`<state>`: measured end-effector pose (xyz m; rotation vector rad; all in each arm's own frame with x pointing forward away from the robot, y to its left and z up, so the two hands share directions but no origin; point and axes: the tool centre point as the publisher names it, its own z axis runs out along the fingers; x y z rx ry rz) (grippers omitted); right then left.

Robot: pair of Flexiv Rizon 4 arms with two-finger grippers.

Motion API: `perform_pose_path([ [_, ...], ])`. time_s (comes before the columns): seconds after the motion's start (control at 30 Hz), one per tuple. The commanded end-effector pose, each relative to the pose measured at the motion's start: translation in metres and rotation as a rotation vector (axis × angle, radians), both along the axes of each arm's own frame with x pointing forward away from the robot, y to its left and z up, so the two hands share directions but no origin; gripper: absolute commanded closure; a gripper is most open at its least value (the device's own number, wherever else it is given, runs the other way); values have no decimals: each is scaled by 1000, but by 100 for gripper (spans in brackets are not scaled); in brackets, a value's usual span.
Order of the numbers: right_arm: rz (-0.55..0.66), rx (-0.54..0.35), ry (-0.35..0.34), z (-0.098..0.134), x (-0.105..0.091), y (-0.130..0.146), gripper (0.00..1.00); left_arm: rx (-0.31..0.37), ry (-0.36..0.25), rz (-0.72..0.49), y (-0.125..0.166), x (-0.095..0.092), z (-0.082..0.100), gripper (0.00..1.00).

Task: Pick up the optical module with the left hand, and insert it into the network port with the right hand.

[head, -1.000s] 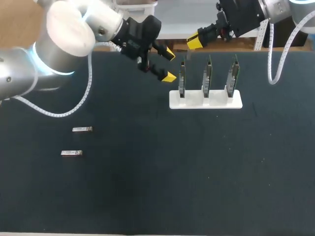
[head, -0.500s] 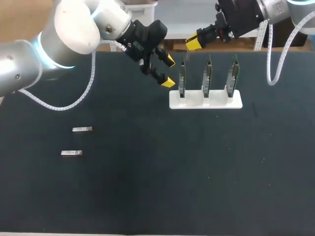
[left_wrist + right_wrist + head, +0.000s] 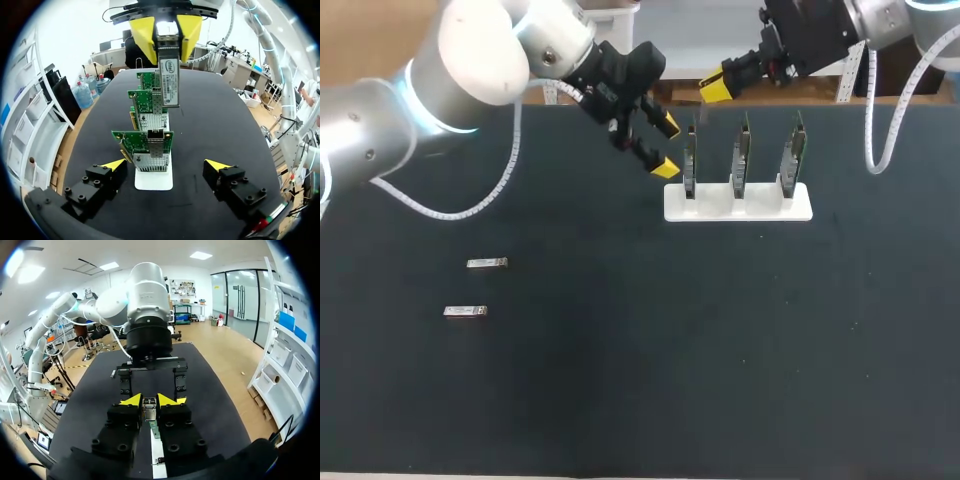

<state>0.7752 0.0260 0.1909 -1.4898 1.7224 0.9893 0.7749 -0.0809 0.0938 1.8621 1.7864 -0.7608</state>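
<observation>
One optical module [image 3: 169, 82] sits pinched inside the right claw [image 3: 148, 401]

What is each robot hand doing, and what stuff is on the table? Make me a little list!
left hand: open, holding nothing, next to the end card of the row
right hand: shut on an optical module, held above the cards
port: module not in a port yet
cards: three green network cards standing upright in a white stand
extras: two spare modules lying flat on the dark table, apart from the stand
</observation>
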Motion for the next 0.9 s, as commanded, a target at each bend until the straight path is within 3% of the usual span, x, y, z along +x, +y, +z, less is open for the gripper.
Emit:
perform_pose_path([
  [0.03, -8, -1, -5, 1, -4, -1, 100, -3, 9, -5, 0, 4, -2, 0],
  [0.9, -6, -8, -3, -1, -6, 0, 100, -8, 9, -52, -6, 8, -3, 0],
])
